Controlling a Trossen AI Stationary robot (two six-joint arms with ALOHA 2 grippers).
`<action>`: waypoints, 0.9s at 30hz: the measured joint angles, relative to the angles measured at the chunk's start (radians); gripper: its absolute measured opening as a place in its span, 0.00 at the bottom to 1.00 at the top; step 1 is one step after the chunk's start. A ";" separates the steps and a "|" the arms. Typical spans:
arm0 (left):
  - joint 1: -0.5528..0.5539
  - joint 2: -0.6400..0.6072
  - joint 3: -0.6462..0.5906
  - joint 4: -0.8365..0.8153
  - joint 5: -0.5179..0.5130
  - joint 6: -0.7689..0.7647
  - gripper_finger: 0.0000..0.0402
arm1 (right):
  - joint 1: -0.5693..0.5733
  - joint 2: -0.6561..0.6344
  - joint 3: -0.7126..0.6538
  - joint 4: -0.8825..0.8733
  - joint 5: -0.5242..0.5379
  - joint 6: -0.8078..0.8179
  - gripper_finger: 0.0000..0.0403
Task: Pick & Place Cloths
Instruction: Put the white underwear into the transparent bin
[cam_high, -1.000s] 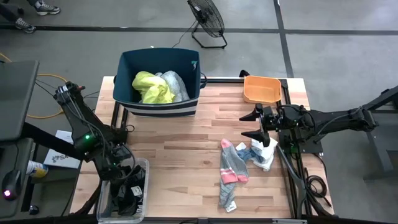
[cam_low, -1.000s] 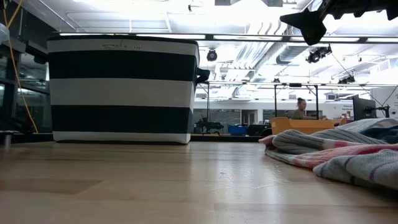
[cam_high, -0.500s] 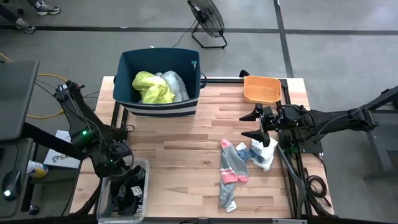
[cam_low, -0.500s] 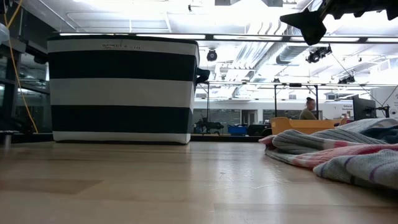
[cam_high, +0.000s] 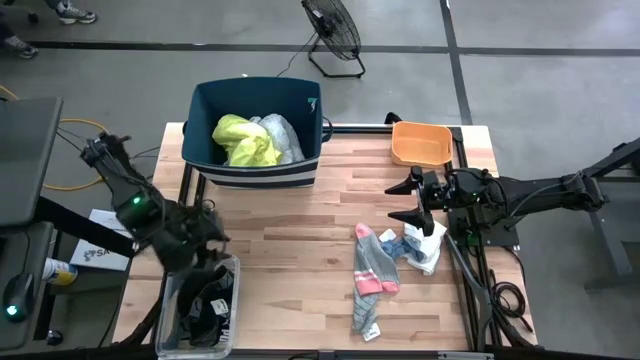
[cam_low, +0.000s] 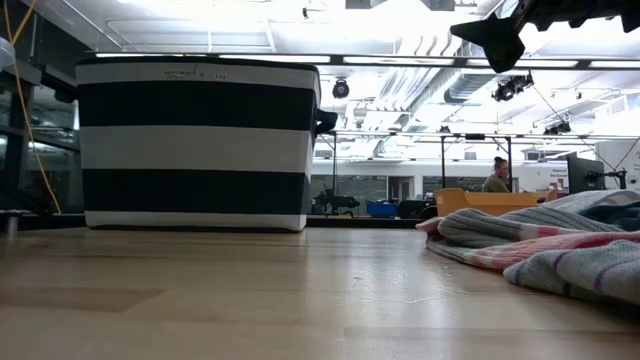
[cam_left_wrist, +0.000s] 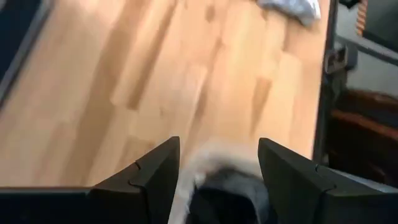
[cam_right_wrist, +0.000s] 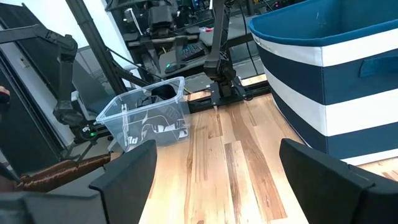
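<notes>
Grey socks with pink toes (cam_high: 374, 275) lie lengthwise down the table's (cam_high: 290, 260) right half, low-view edge cutting them off. Right gripper (cam_high: 408, 201) hovers beside them, fingers wide, empty. Left gripper (cam_left_wrist: 217, 165) holds nothing, fingers part open

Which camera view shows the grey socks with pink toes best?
The high view: the grey socks with pink toes lie flat on the wooden table, fully visible from above. The low view shows them only edge-on, as a striped heap. The right wrist view does not show them; in the left wrist view I cannot tell.
</notes>
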 joint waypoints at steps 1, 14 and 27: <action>0.026 0.000 0.000 0.014 -0.006 0.036 0.53 | 0.000 0.000 0.000 0.000 0.000 0.000 0.82; 0.294 0.119 0.000 0.274 0.012 0.506 0.53 | 0.000 0.000 0.000 0.000 0.000 0.000 0.82; 0.357 0.247 0.000 0.370 -0.016 0.624 0.53 | 0.000 0.000 0.000 0.000 0.000 0.000 0.82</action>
